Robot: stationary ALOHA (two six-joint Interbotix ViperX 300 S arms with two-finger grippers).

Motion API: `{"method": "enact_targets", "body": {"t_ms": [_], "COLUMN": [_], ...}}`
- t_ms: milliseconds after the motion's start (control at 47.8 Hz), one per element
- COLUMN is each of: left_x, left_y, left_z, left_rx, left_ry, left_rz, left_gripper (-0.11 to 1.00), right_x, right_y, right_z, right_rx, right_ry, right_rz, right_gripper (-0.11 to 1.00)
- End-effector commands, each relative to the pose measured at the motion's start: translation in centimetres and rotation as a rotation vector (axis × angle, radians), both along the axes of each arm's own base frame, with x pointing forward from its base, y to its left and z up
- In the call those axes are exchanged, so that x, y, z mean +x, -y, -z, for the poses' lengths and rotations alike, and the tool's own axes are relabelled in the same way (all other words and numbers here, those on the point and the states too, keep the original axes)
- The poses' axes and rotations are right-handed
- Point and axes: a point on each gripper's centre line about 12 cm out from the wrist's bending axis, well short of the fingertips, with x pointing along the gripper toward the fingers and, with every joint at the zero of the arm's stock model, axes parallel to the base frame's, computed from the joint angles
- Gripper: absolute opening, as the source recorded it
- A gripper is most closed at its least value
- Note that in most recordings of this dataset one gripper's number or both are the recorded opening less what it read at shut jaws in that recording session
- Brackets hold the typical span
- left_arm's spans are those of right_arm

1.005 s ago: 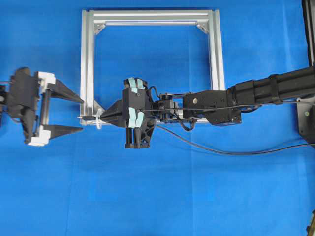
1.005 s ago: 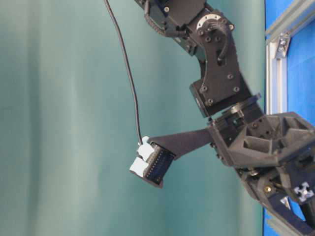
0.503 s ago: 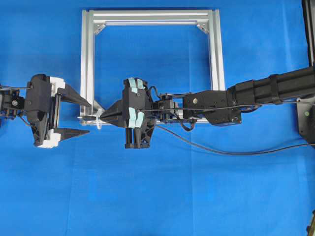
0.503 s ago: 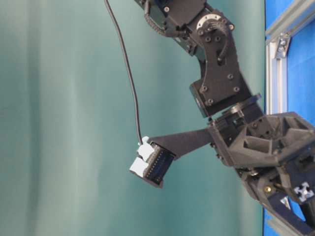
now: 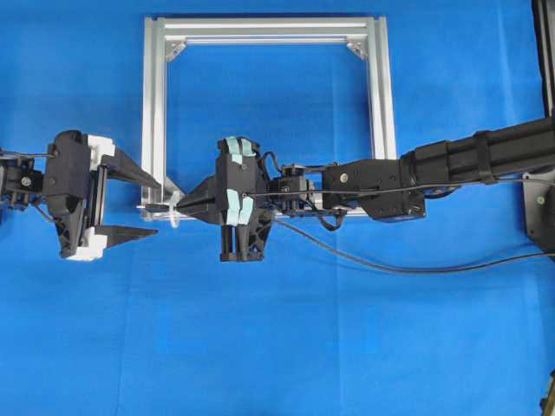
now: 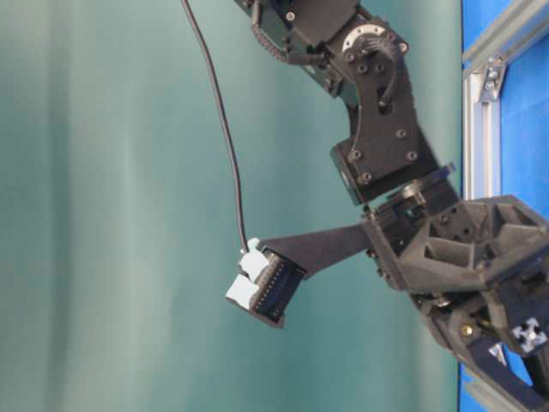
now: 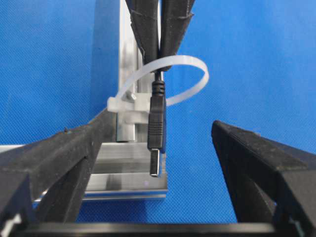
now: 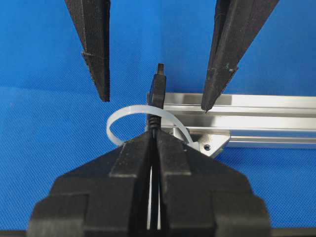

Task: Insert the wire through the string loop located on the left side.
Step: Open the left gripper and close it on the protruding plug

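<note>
Overhead, the left gripper stood wide apart, released, just left of the aluminium frame's lower-left corner; the right gripper was clenched on the wire just right of that corner.

In the left wrist view, the wire's plug had passed through the string loop, hanging free between the spread jaws, beside the frame.

The right wrist view showed likewise.

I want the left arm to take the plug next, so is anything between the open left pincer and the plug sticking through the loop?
Nothing visible. The plug pokes through the string loop in open space between the left pincer fingers.
</note>
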Motion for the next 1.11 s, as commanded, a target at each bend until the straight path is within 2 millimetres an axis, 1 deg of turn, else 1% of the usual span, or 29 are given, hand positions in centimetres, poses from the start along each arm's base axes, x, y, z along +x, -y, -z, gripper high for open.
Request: {"method": "enact_targets", "body": {"t_ms": [0,63,126,272,335,901,942,984,1026,1089], "left_x": [0.45,0.50,0.49,0.48,0.48,0.34,0.34,0.34,0.37,0.34], "left_y": [0.09,0.09,0.14,0.22,0.22,0.21,0.21,0.21,0.22,0.22], "left_z": [-0.53,-0.61,-0.61,-0.59,-0.55,-0.43,-0.42,-0.46,-0.46,-0.40], "left_rx": [0.000,0.000,0.004,0.004,0.003,0.001,0.001,0.001,0.001,0.001], "left_ry": [0.028,0.031,0.031,0.029,0.028,0.019,0.017,0.019,0.017,0.011], "left_rz": [0.003,0.003,0.008,0.011,0.011,0.009,0.010,0.010,0.010,0.010], "left_gripper": [0.85,0.79,0.68,0.23,0.08,0.08,0.08,0.08,0.08,0.08], "right_x": [0.48,0.47,0.48,0.44,0.44,0.35,0.33,0.32,0.30,0.28], "right_y": [0.00,-0.08,-0.01,-0.08,-0.08,-0.10,-0.16,-0.08,-0.16,-0.13], "right_z": [-1.62,-1.70,-1.62,-1.65,-1.57,-1.50,-1.46,-1.43,-1.38,-1.32], "right_rx": [0.005,0.005,0.004,0.005,0.005,0.000,0.004,0.007,0.008,0.015], "right_ry": [0.041,0.043,0.041,0.041,0.040,0.034,0.031,0.027,0.023,0.018], "right_rz": [0.003,0.001,0.002,0.001,0.001,-0.003,-0.002,0.001,0.000,0.005], "right_gripper": [0.00,0.00,0.00,0.00,0.00,0.01,0.05,0.12,0.22,0.41]}}
